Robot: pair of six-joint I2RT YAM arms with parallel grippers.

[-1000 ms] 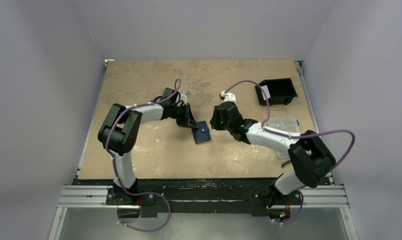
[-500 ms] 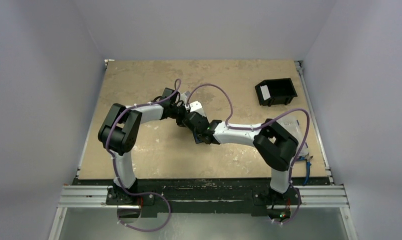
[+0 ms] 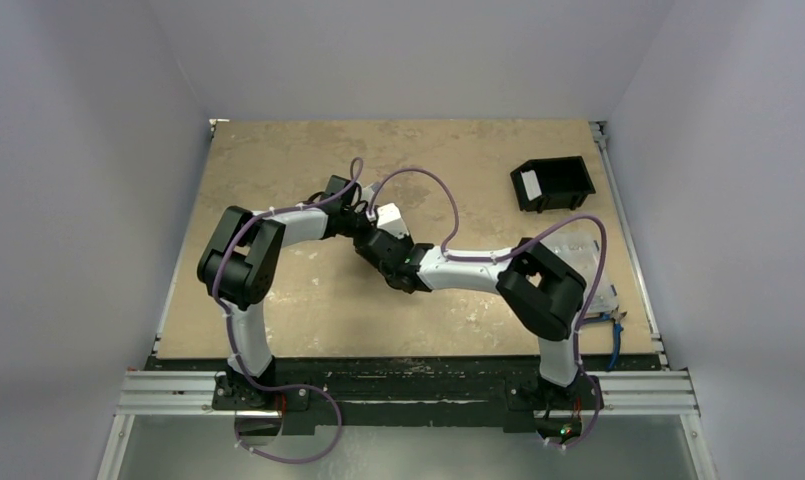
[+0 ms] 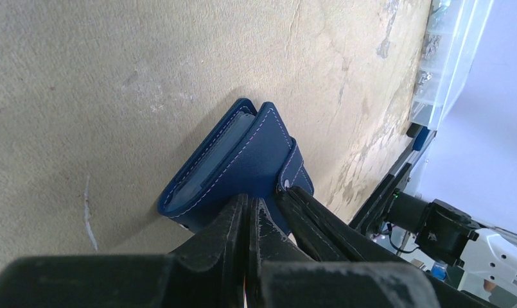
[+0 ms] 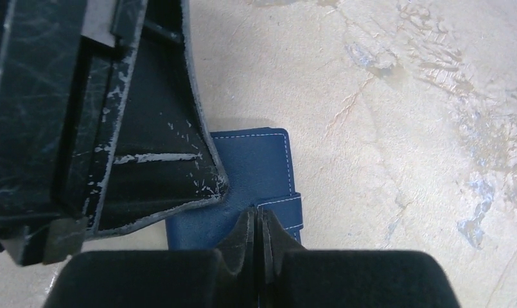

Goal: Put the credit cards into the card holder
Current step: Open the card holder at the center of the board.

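Note:
The navy-blue card holder (image 4: pixel 243 160) lies on the tan table, its cover slightly ajar with a pale bluish edge showing inside. It also shows in the right wrist view (image 5: pixel 262 170); in the top view both grippers hide it. My left gripper (image 4: pixel 249 204) is shut, its tips resting on the cover's near edge; it sits at mid-table in the top view (image 3: pixel 371 243). My right gripper (image 5: pixel 259 215) is shut, its tips on the snap strap (image 5: pixel 282 208) right beside the left fingers (image 5: pixel 146 173). No loose credit card shows.
A black open-sided box (image 3: pixel 551 183) with a white label stands at the back right. A clear plastic compartment box (image 3: pixel 590 262) lies at the right edge, partly behind the right arm, and shows in the left wrist view (image 4: pixel 443 58).
My right arm has swung left from just right of the card holder and come down on it next to the left gripper. The left arm has not moved.

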